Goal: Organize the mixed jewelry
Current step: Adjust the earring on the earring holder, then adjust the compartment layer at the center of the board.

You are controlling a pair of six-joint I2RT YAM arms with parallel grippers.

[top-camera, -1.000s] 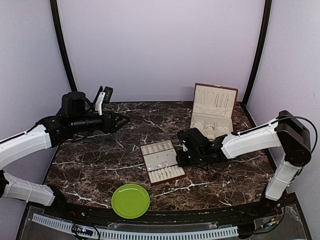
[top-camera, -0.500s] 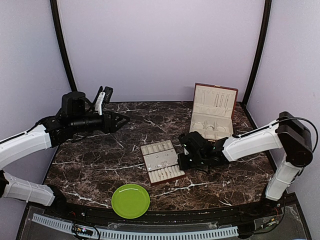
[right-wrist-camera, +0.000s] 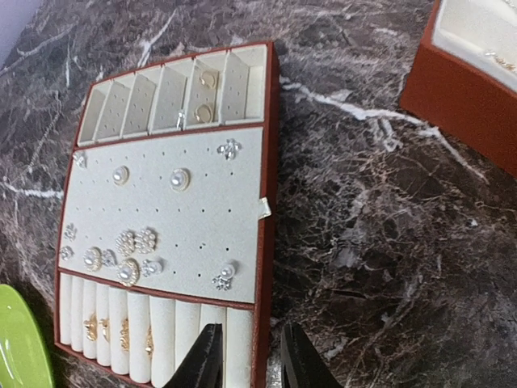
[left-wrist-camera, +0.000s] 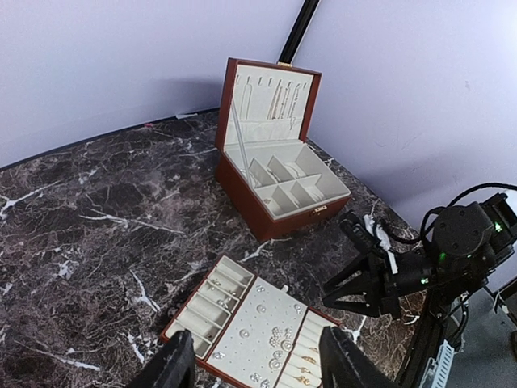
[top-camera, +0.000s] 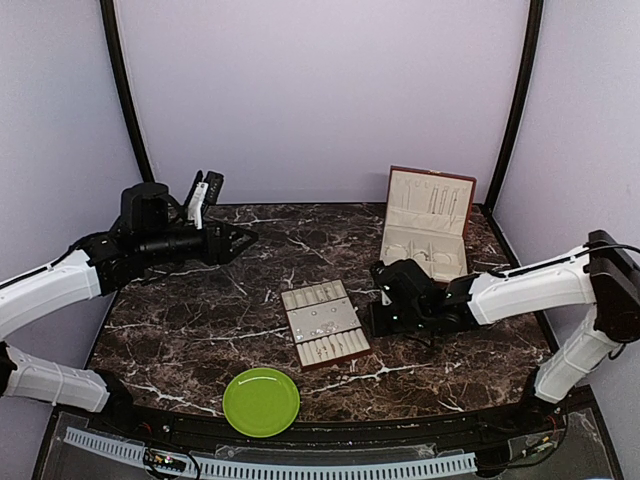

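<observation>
Your right gripper (right-wrist-camera: 246, 356) hangs slightly parted, empty, at the tray's (right-wrist-camera: 268, 145) right edge, jewelry (right-wrist-camera: 136, 241) dotting its pad. Your left gripper (left-wrist-camera: 254, 362) (half open, holding nothing) hovers far left.

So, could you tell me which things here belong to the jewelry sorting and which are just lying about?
For the job: jewelry, the tray holding it, the open box.
Lying about: green plate.
</observation>
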